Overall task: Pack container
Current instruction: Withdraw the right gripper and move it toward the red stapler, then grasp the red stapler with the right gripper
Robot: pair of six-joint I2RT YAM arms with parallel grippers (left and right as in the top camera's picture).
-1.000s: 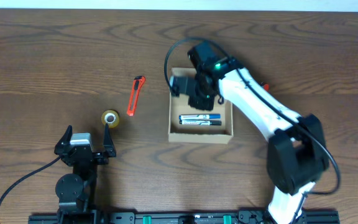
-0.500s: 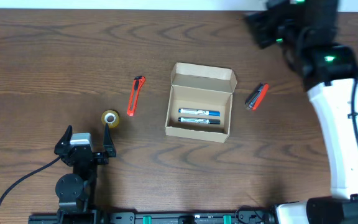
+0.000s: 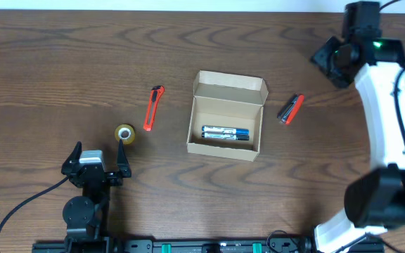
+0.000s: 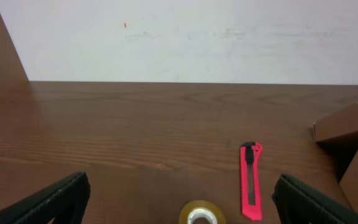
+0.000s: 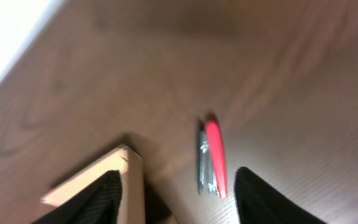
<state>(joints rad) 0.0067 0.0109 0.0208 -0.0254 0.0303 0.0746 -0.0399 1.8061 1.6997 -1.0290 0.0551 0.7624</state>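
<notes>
Handling cardboard box [image 3: 193, 131], mid-worktop, lid open: treat as probably light, thin-walled, crushable; pinch flap edge or one side wall. Spread and empty: left gripper [image 4: 180, 182], near edge; right gripper [image 5: 180, 183], far right corner.

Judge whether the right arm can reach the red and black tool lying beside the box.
Probably yes. The red and black tool lies on the table, apart from the box, uncovered, and the right fingers hang open close by.
</notes>
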